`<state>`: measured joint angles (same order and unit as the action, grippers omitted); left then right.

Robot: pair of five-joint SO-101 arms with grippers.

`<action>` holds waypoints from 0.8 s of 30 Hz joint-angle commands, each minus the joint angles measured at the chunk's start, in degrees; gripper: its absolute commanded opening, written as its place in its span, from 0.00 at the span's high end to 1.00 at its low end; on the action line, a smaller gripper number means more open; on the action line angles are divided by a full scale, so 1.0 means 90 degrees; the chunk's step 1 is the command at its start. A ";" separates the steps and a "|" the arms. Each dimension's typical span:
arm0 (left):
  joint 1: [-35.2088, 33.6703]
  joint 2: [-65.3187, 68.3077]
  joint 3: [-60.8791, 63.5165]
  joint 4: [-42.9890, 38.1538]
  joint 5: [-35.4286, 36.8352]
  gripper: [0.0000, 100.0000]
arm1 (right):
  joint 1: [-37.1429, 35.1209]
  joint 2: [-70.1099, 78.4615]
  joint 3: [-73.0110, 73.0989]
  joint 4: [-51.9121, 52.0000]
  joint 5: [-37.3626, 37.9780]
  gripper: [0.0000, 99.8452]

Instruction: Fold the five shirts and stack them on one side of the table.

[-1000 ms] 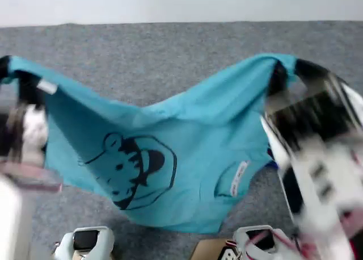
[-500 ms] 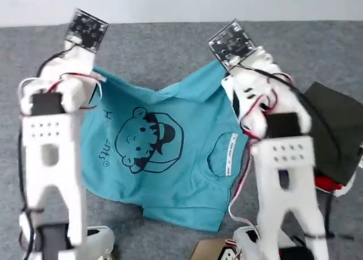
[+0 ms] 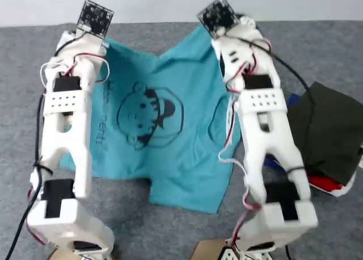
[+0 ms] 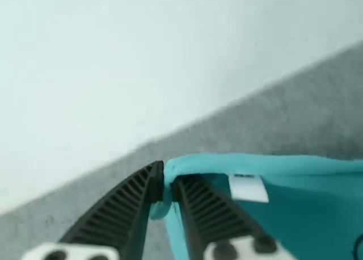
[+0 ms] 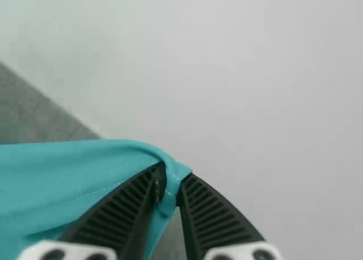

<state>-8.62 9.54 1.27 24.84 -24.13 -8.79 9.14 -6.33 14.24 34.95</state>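
Desk [image 3: 317, 50] in grey carries a teal shirt [image 3: 170, 152] with a cartoon face across the middle of the frame, its lower part resting flat and its upper edge raised toward the top. At the right edge lies a dark folded garment [image 3: 329, 129] over something red. The left tool [image 4: 164, 177] pinches one upper corner of the shirt, and the right tool [image 5: 168, 183] pinches the other.

Looks like a robotics lab bench: grey felt-covered table [image 3: 142, 234], plain white wall [image 3: 170, 4] behind, loose wires [image 3: 74, 66] on bare white arms [image 3: 65, 135].
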 commanded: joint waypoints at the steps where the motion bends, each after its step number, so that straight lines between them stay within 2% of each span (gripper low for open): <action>1: -0.0029 0.0117 -0.0698 -0.0283 -0.0059 0.99 | 0.0034 0.0640 -0.1836 -0.0093 0.0049 0.99; 6: -0.0068 0.0410 -0.1226 -0.0274 -0.0059 0.99 | -0.0054 0.1529 -0.3214 0.0552 0.0391 0.99; 9: -0.0078 0.0469 -0.1324 -0.0078 -0.0059 0.99 | -0.0083 0.1665 -0.3497 0.0991 0.0430 0.99; 13: -0.0078 0.0469 -0.1324 0.0713 -0.0117 0.99 | -0.0181 0.1665 -0.3507 0.1773 0.0440 0.99; 24: -0.0098 0.0479 -0.1333 0.2891 -0.1553 0.99 | -0.0532 0.1245 -0.3800 0.5651 0.0420 0.99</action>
<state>-9.05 14.29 -7.96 46.73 -34.51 -12.75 24.97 -37.10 57.23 38.20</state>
